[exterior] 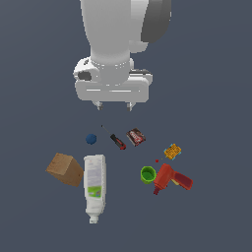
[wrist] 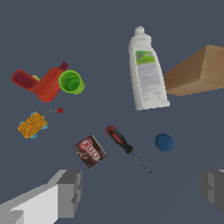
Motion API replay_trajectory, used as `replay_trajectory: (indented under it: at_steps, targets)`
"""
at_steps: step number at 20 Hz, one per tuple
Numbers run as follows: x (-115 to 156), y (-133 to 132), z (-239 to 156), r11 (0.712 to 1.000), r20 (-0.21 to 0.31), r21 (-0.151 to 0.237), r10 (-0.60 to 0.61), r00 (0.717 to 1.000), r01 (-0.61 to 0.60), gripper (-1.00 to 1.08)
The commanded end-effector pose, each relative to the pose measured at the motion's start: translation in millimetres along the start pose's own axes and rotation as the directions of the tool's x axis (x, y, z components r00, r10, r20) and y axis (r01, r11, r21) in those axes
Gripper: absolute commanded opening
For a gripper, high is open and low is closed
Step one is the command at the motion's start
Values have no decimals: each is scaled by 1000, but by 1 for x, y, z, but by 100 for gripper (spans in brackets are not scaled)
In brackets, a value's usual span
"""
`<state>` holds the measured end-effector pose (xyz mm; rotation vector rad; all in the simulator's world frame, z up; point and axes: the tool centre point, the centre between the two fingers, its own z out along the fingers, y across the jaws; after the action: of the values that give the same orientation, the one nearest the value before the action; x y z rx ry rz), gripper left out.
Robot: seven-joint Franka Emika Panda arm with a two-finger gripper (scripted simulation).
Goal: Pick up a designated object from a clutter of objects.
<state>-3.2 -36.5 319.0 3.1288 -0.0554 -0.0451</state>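
The small dark-blue ball (exterior: 91, 139) lies on the grey floor, between the brown wooden block (exterior: 65, 169) and the red-handled screwdriver (exterior: 115, 139). It also shows in the wrist view (wrist: 164, 142). My gripper (exterior: 114, 106) hangs open and empty above the clutter, higher than the ball and toward the exterior view's right of it. Its fingers (wrist: 70, 192) show wide apart in the wrist view.
A white bottle with a green label (exterior: 94, 186) lies beside the block. A small dark box (exterior: 136, 137), a green cup (exterior: 148, 174), a red drill (exterior: 171, 179) and a small yellow piece (exterior: 172, 151) lie toward the exterior view's right.
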Motion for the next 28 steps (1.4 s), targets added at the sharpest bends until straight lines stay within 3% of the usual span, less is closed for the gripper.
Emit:
replay_trajectory:
  at_steps: [1, 15, 28]
  targets:
    - [0, 0, 0, 1000, 0, 0, 0, 1000, 0, 100]
    - [-3, -14, -9, 999, -7, -26, -40, 999, 39, 100]
    - [3, 30, 59, 999, -11, -10, -44, 999, 44, 100]
